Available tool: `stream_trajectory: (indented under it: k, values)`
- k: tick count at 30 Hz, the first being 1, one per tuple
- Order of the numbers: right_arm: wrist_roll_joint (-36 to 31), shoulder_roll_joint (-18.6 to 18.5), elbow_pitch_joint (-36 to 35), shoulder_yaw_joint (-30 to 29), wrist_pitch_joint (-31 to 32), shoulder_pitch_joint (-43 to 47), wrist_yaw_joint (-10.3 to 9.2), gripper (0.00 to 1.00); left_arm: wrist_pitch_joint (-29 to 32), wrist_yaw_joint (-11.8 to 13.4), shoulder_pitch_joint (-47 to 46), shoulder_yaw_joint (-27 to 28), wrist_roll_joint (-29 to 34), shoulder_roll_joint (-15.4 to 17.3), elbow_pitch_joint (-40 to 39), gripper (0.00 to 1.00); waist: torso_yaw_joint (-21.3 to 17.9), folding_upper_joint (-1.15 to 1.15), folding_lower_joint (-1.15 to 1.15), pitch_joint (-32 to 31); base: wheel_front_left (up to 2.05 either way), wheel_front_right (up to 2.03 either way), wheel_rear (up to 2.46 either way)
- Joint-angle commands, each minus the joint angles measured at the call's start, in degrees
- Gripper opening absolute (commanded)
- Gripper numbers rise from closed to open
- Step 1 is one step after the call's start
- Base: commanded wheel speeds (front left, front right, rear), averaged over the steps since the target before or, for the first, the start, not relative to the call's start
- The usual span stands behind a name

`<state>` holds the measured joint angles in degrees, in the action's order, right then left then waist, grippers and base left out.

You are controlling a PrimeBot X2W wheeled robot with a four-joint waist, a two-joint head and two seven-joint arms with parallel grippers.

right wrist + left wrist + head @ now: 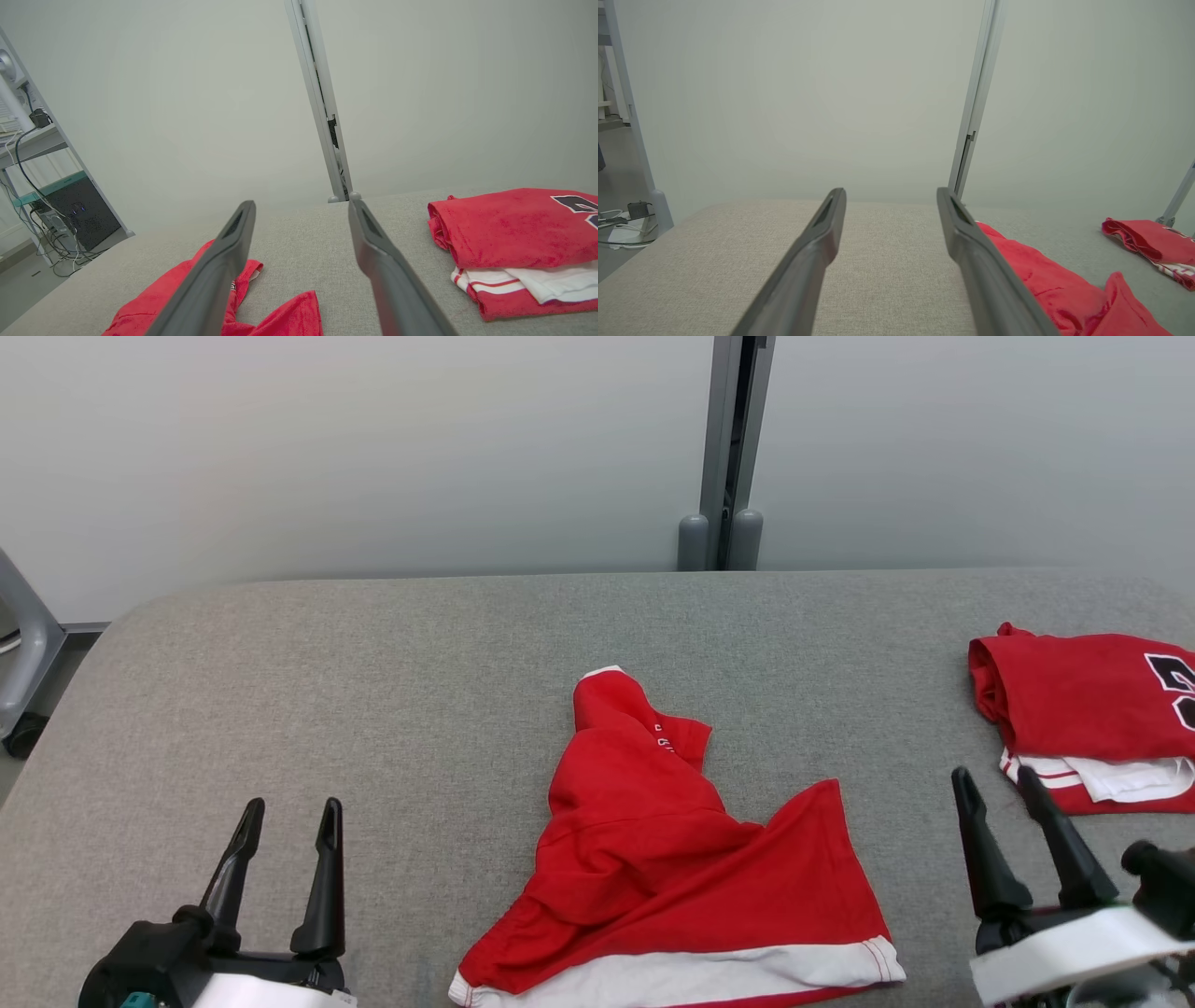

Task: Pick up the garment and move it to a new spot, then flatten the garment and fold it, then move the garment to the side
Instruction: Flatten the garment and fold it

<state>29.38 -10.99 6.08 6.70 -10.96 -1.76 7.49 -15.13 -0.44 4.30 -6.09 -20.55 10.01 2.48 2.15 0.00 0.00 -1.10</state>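
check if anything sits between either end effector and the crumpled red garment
Nothing visible does. Bare table alone separates the garment from the left end effector and from the right end effector, both open. The folded stack lies beyond the right one, away from the garment.

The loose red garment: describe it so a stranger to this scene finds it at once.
Start at the grey padded table and go to the middle of its near edge. The red garment lies there, white band along its near hem. Unlike the folded red pile at the right, it is crumpled and spread out.
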Motion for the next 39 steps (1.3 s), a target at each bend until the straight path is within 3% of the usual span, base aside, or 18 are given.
stream_trajectory:
  k: [1, 14, 26, 33, 39]
  values:
    - [-0.61, -0.48, 0.07, 0.07, -0.33, 1.07, 0.01, 1.0, 0.03, -0.17, 0.09, 0.57, 0.51, 0.01, 0.05, 1.0, 0.07, 0.0, 0.0, 0.01, 0.0, 0.0, 0.0]
    - [-4.25, 0.86, 2.37, 0.29, -1.3, 3.01, 0.01, 1.0, 0.03, -1.25, 1.43, 2.37, 3.54, -3.5, 0.37, 1.0, 0.09, 0.0, 0.0, -0.08, 0.0, 0.0, 0.0]
    - [-5.31, 1.03, 2.68, 0.6, -0.47, 1.94, 0.01, 1.0, 0.03, -1.51, 1.41, 2.89, 5.22, -4.42, 2.0, 1.0, 0.15, 0.0, 0.0, -0.37, 0.0, 0.0, 0.0]
    - [-5.21, 0.21, 3.29, 0.48, 1.41, 2.1, 0.01, 1.0, 0.64, -1.99, 1.45, 2.73, 4.76, -4.11, 3.44, 1.0, 0.07, 0.0, 0.0, -0.39, 0.0, 0.0, 0.0]
    - [-2.57, -2.97, 2.93, 4.76, 6.86, 4.61, 0.01, 1.0, 5.26, -3.2, 2.32, 1.92, 3.3, -2.83, 4.55, 1.0, -0.05, 0.0, 0.0, -0.14, 0.0, 0.0, 0.0]
